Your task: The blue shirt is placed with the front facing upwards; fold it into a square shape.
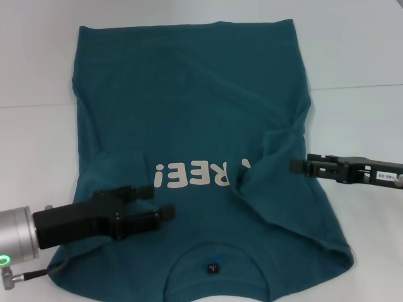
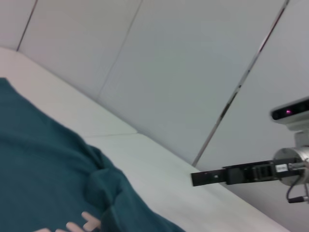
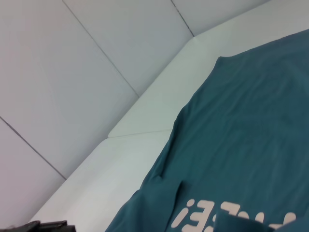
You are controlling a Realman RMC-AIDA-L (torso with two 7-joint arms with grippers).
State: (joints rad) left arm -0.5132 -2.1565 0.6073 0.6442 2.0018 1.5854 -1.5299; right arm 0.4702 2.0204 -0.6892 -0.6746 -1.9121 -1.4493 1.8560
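While the white table [image 1: 365, 56] stretches wide under everything, the big dark teal-blue cotton T-shirt [image 1: 195, 113] takes up its middle, front side up, collar at the near edge and hem toward the far edge. Both short sleeves are already turned in over the chest: the one on the robot's right lies as a rumpled flap across the end of the lettering, the one on the left sits flat beside the exclamation mark. The off-white "FREE!" print [image 1: 198, 174] reads upside down from the head camera, partly covered by the right flap.

Over the shirt's near left part, there's the left hand [image 1: 156, 201], black fingers spread apart, released, nothing between them; its silver wrist comes in from the table's near left corner. Across at the shirt's right edge the right hand [image 1: 299, 165] pokes in level from the right, tips at the folded sleeve; whether it is clenched or released, I cannot tell.

And the smallest: a small dark tag [image 1: 213, 268] inside the collar, right at the near edge.
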